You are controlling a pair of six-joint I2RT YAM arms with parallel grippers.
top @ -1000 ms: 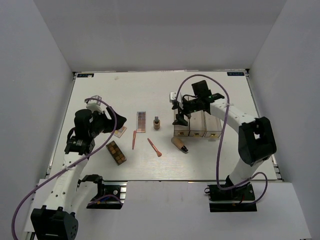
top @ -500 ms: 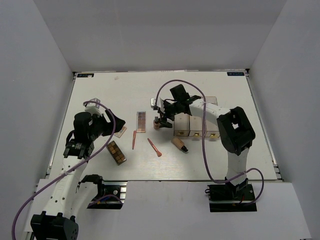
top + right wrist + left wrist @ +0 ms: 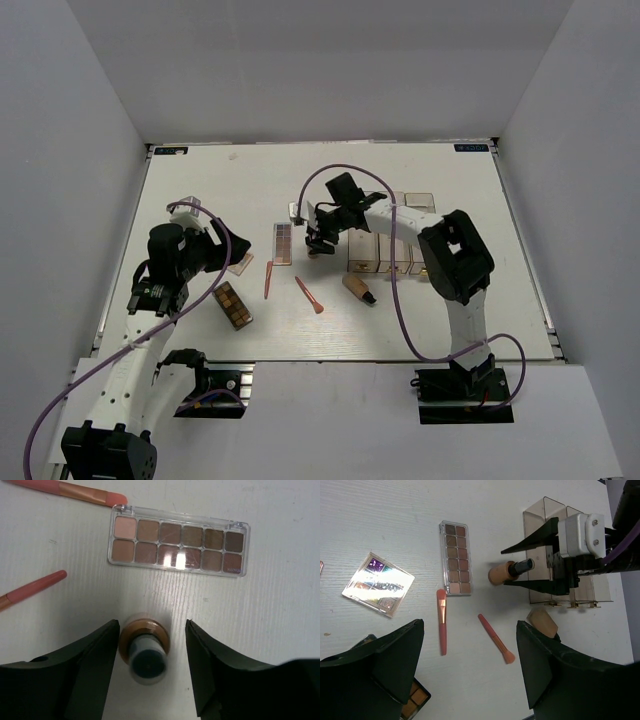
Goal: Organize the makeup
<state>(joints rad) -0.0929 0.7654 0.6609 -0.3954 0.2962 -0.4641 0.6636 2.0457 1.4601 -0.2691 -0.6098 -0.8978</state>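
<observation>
Right wrist: tan bottle (image 3: 145, 651) stands upright, cap toward lens — right gripper (image 3: 151, 628) spread astride it (not gripping), palette (image 3: 178, 541) at 12 o'clock.

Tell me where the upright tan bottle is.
In the right wrist view the upright tan bottle stands between the open fingers of the right gripper, beside the long brown palette; from above, left of the clear boxes.

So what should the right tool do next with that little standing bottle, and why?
Probably squeeze the right tool shut on the upright tan bottle. Its jaws stand on either side of the bottle and look not yet clamped, so the bottle can't be lifted yet.
</observation>
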